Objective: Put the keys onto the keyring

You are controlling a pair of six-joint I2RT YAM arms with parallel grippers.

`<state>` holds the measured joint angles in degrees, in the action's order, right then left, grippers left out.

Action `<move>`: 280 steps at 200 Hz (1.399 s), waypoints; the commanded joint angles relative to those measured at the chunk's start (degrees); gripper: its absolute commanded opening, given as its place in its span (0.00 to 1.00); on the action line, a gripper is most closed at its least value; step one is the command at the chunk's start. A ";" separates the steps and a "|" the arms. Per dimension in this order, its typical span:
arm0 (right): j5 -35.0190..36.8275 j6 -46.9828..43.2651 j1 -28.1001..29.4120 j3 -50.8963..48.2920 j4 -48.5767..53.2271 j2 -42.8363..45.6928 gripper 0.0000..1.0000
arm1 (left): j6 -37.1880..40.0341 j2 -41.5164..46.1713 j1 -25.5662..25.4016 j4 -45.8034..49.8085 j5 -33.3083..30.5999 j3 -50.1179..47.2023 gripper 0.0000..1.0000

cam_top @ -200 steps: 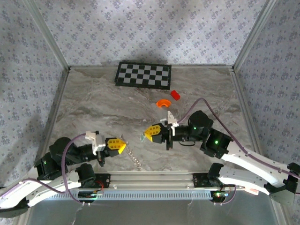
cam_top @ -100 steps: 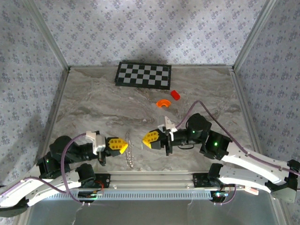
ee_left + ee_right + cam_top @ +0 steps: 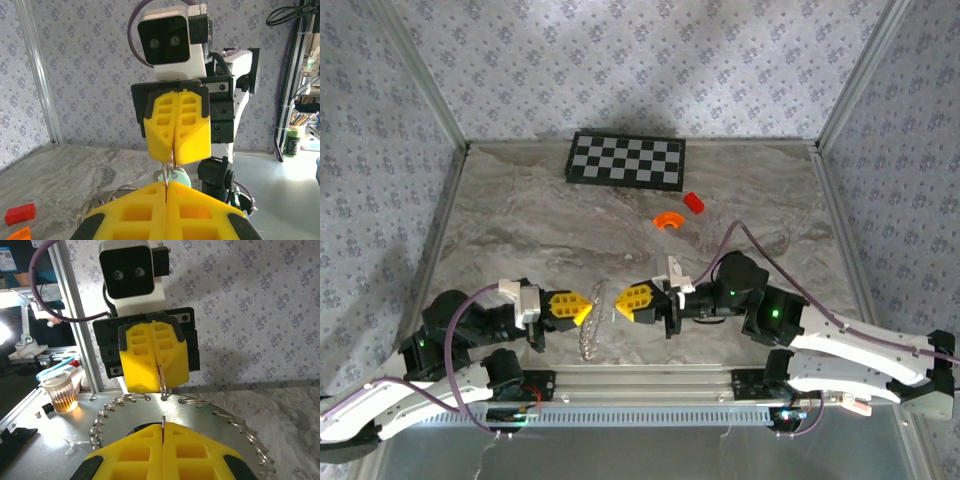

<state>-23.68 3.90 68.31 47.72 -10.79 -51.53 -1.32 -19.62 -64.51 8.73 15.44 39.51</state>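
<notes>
We see both grippers high over the near strip of the marbled table [image 3: 520,230], tip to tip, just behind the aluminium rail [image 3: 650,378] at the front edge. The left gripper [image 3: 584,309] is pressed together on the keyring [image 3: 162,382], and a round metal plate rimmed with small rings hangs from the ring toward the rail, blurred from above. The right gripper [image 3: 619,303] is also clamped, pinching a thin metal key [image 3: 178,176] whose pale teal head sits just under its fingertips and against the ring's loop.

Between the two sets of yellow fingers we find only a narrow gap. Behind them the tabletop lies open up to the patterned walls.

Farther back lie an orange curved piece [image 3: 668,220], a red block [image 3: 693,202] just beyond it, and a checkerboard [image 3: 626,160] against the back wall, all well apart from the grippers.

From the right wrist we make out the plate's small rings fanned to either side of the fingers and a cup of amber liquid [image 3: 61,392] off the table. The left wrist looks edge-on at the ring and takes in a green bottle [image 3: 293,141] past the right wall.
</notes>
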 commanded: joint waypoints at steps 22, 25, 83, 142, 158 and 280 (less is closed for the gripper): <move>3.26 -2.89 1.60 2.11 -1.85 -1.02 0.00 | 0.62 -0.07 0.09 -4.01 0.05 -0.31 0.00; 3.41 -2.93 1.65 2.11 -1.93 -0.99 0.00 | 0.70 -0.07 0.09 -3.94 -0.03 -0.27 0.00; 4.44 -3.02 2.25 2.00 -3.88 -1.31 0.00 | 0.71 -0.02 0.09 -3.90 -0.54 -0.66 0.00; 4.19 -3.11 2.36 2.46 -4.42 -2.35 0.00 | 0.73 0.01 0.09 -3.82 -0.82 -0.66 0.00; 4.12 -3.22 2.42 2.61 -4.43 -2.52 0.00 | 0.71 -0.02 0.09 -3.72 -0.94 -0.66 0.00; 3.99 -3.32 2.44 2.38 -5.27 -2.22 0.00 | 0.80 -0.11 0.09 -3.72 -1.59 -0.77 0.00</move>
<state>-20.12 1.61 70.28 48.05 -13.17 -54.19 -1.30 -19.66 -64.51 8.73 14.35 38.76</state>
